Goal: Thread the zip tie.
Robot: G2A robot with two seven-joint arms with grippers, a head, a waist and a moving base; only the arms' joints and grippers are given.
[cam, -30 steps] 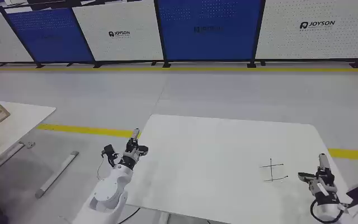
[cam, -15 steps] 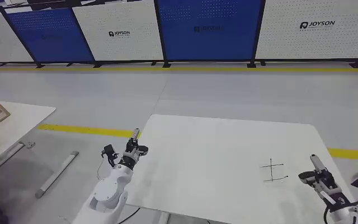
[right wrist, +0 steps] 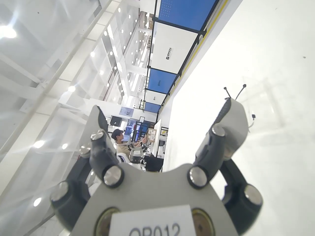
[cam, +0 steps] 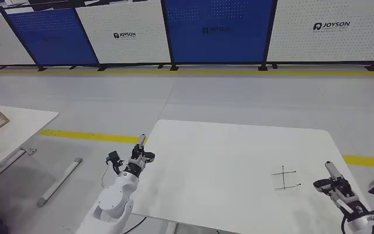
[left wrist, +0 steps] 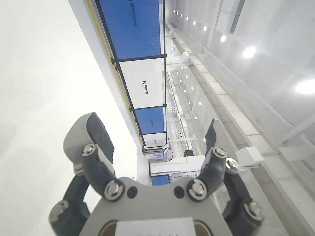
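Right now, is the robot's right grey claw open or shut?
Open: the right grey metal gripper has its black-padded fingers wide apart, holding nothing.

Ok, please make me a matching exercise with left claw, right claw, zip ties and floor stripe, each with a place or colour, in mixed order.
Things:
1. left claw
2. right claw
3. zip ties
4. floor stripe

Descriptions:
A. yellow
B. black, lying on the table
C. open, close to the zip ties
D. open, at the table edge far from the zip ties

Pairs: 1-D, 2-C, 3-B, 4-A.
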